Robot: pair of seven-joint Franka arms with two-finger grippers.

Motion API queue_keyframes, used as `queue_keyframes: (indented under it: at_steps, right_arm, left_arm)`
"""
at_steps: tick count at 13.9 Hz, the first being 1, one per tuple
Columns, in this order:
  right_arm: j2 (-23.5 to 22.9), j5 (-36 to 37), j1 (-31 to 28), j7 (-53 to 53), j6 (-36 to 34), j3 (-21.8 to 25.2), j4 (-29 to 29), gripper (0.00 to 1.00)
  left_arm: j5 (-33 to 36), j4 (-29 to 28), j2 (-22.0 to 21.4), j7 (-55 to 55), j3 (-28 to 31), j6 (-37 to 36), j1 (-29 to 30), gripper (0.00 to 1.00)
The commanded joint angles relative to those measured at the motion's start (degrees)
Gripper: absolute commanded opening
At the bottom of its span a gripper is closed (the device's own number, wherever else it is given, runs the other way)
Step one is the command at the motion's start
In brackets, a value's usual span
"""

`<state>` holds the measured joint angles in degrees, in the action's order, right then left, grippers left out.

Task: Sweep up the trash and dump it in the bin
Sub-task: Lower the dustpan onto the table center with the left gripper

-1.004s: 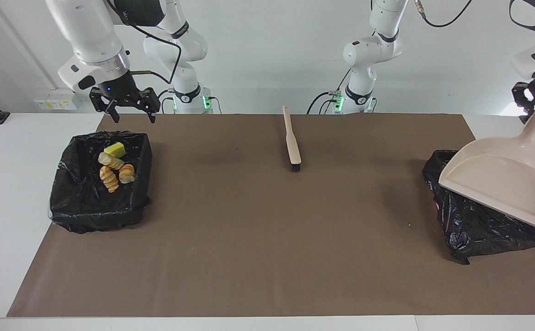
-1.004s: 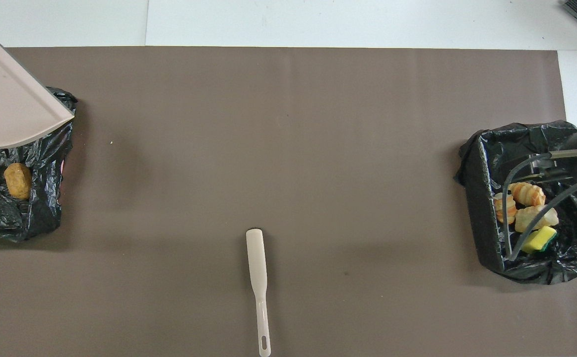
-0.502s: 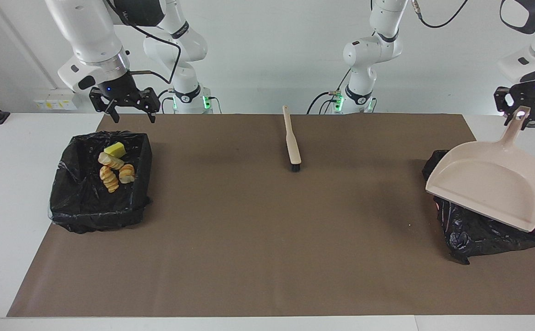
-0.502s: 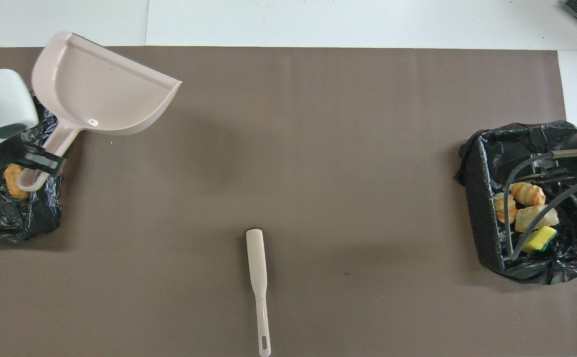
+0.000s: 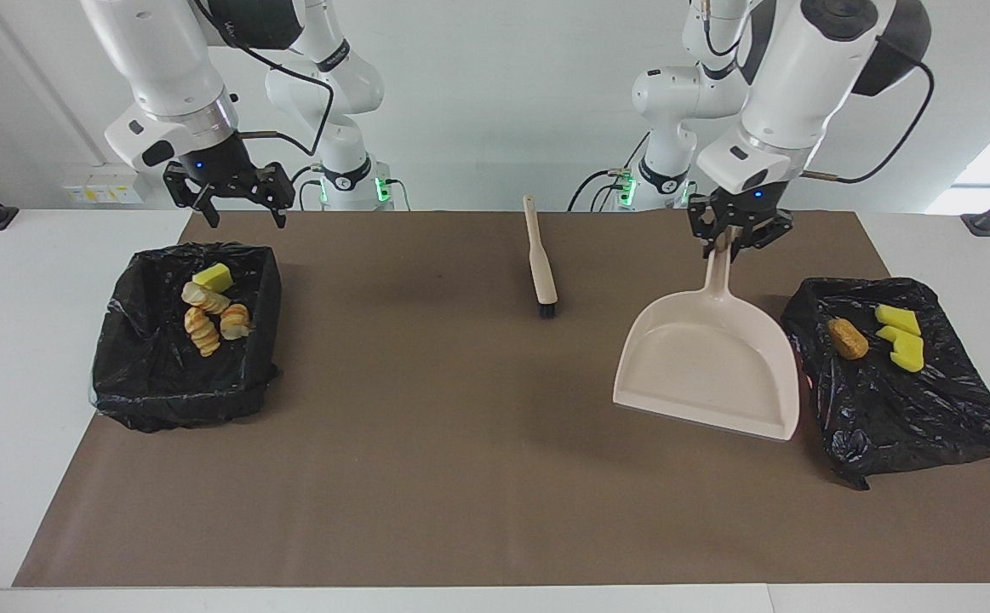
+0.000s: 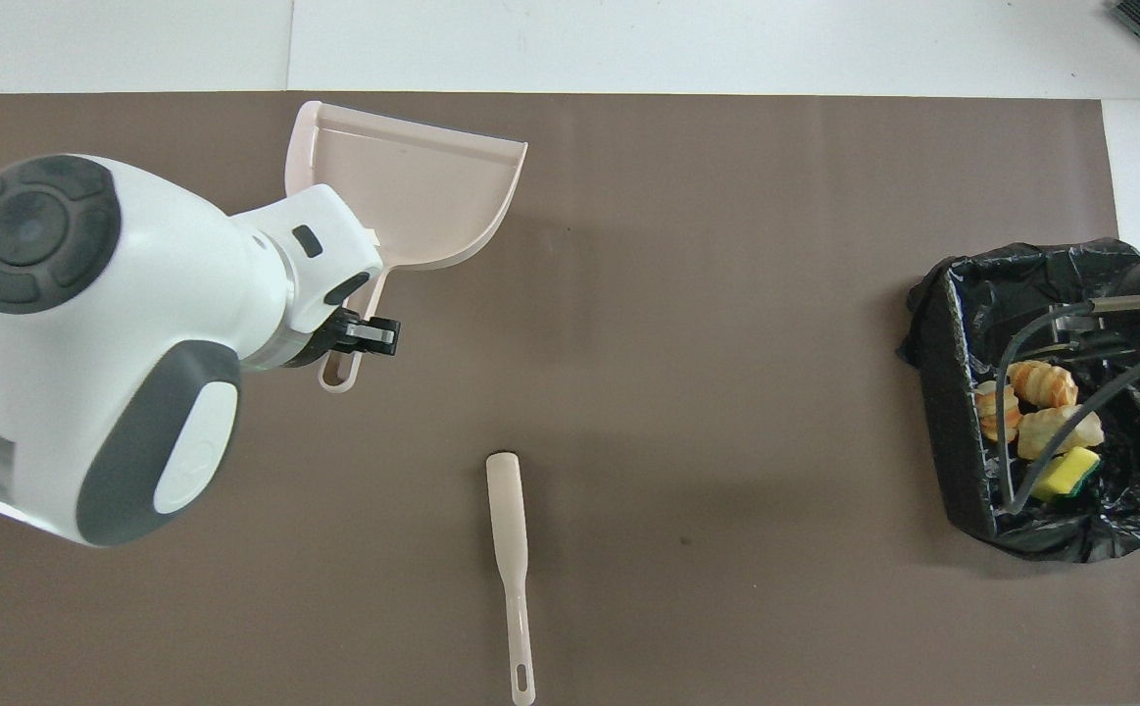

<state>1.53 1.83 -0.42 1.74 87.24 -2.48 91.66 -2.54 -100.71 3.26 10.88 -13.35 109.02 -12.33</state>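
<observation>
My left gripper (image 5: pixel 729 243) (image 6: pixel 354 338) is shut on the handle of the pale pink dustpan (image 5: pixel 707 366) (image 6: pixel 413 196). The empty pan hangs tilted, lip down, over the mat beside the black-lined bin (image 5: pixel 903 417) at the left arm's end. In that bin lie a tan lump (image 5: pixel 848 338) and two yellow wedges (image 5: pixel 903 336) of trash. The bin (image 5: pixel 154 375) (image 6: pixel 952 382) at the right arm's end holds striped lumps (image 5: pixel 205 319) (image 6: pixel 1040 402) and a yellow wedge (image 5: pixel 212 276). My right gripper (image 5: pixel 248 217) waits open above that bin's edge nearer the robots.
A cream brush (image 5: pixel 540 255) (image 6: pixel 511 549) lies on the brown mat (image 5: pixel 460 443) near the robots' edge, midway between the arms, bristles pointing away from them. In the overhead view the left arm covers the bin at its end.
The left arm swung the dustpan off its bin toward the table's middle and lowered it, uncovering the trash inside. The right arm has stayed where it was.
</observation>
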Motion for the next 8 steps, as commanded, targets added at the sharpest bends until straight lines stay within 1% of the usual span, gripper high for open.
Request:
queue_keyframes:
  at_steps: [1, 3, 6, 8]
  right_arm:
    - [0.93, -1.04, -0.81, -1.13, 0.21, -0.24, 0.97, 1.0]
    - [0.93, -1.04, -0.81, -1.13, 0.21, -0.24, 0.97, 1.0]
    - [0.93, -1.04, -0.9, -1.13, 0.21, -0.24, 0.97, 1.0]
    - [0.93, -1.04, -0.81, -1.13, 0.21, -0.24, 0.97, 1.0]
  left_arm:
    - [-0.8, -0.89, 4.36, 6.15, 1.22, 5.66, -4.97, 0.0]
    - [-0.8, -1.06, 8.67, 10.03, 1.31, 8.92, -7.79, 0.0]
    - [-0.8, -3.61, 9.83, 10.22, 1.31, 13.48, -10.34, 0.0]
    - [-0.8, -4.14, 11.59, 10.39, 1.31, 16.21, -10.35, 0.0]
